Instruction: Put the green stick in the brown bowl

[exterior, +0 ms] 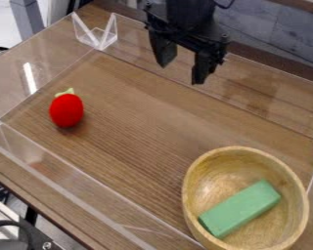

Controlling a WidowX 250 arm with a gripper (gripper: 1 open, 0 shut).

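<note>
Camera view: the green stick (242,209) lies flat inside the brown bowl (211,177), which sits at the near right corner of the tabletop (159,127); the stick rests on the bowl's floor toward its near right side, one end leaning up toward the rim. The pincer (183,61) hangs over the far edge of the tabletop, pointing down, jaws spread wide and holding nothing, well apart from the bowl. A red strawberry-like toy (67,108) stands near the left edge, clear of both. A clear wall (42,68) encloses the tabletop on its visible sides. Judged from this layout, the placement is complete and the step in hand is the retreat. To do it well, keep the jaws wide, keep the pincer above the height of the wall, and route it away from the bowl so the rim is not knocked. Avoid sweeping low toward the toy.
</note>
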